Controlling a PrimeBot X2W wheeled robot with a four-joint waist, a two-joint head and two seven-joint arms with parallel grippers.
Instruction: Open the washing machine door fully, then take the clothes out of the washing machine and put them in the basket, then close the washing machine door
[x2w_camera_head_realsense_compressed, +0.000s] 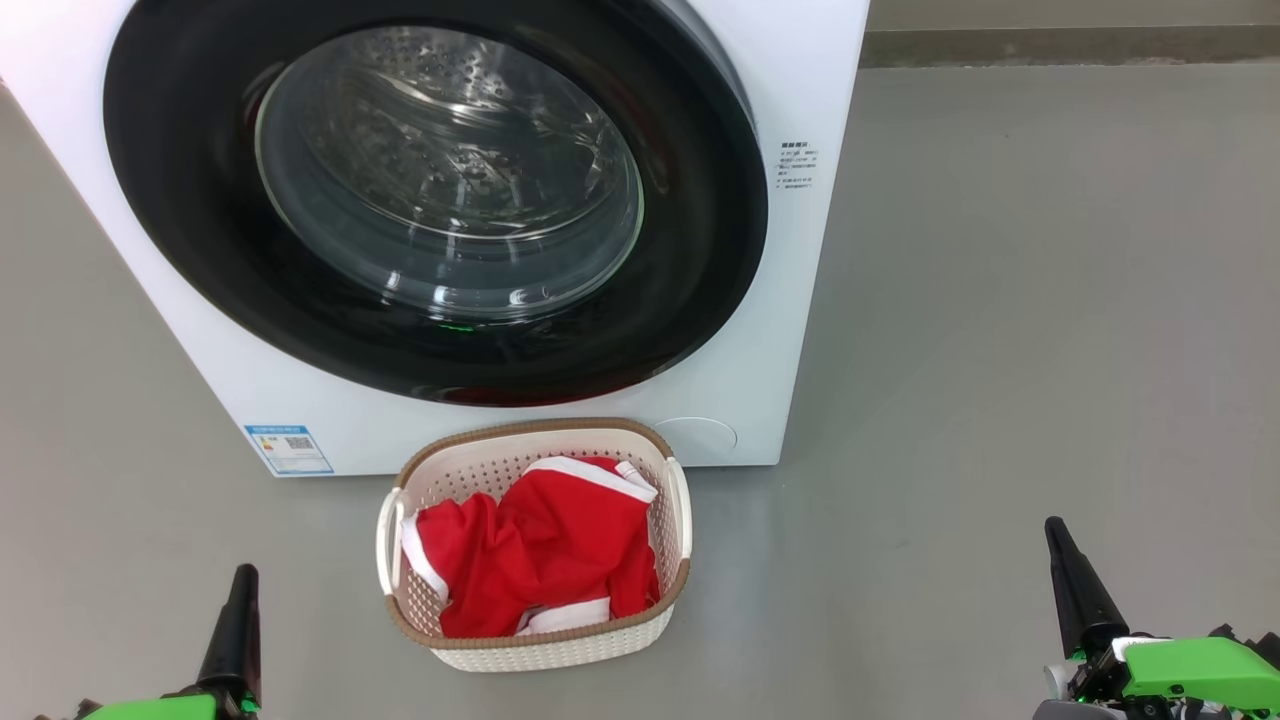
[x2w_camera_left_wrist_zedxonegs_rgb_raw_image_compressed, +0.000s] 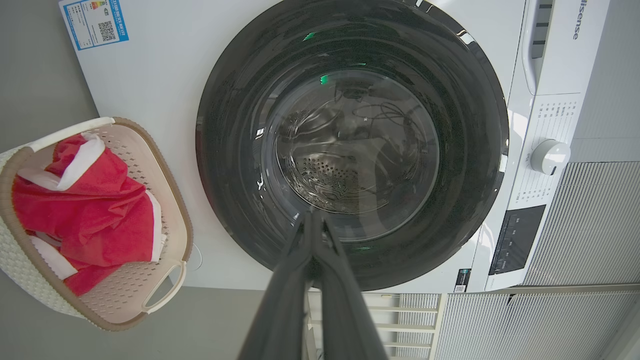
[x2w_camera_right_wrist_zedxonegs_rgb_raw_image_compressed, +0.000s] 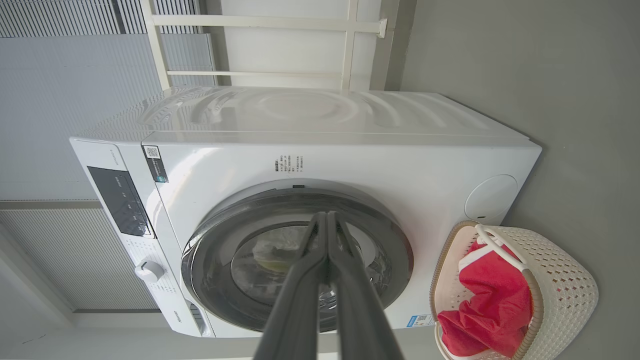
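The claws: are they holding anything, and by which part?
Nothing: the left claw and right claw are shut, empty; the clothes lie in the basket.

Glossy black door ring (x2w_camera_head_realsense_compressed: 430, 200), clear glass window, soft red cloth (x2w_camera_head_realsense_compressed: 540, 550), perforated plastic basket (x2w_camera_head_realsense_compressed: 545, 645)

A laundry spot: white washing machine (x2w_camera_right_wrist_zedxonegs_rgb_raw_image_compressed: 380, 160), basket (x2w_camera_head_realsense_compressed: 540, 428) of red clothes (x2w_camera_head_realsense_compressed: 550, 540), grey floor (x2w_camera_head_realsense_compressed: 1000, 350)

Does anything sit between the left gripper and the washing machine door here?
Nothing visible does. The left gripper, shut, faces the door across bare floor; the basket with the clothes stands off to its right.
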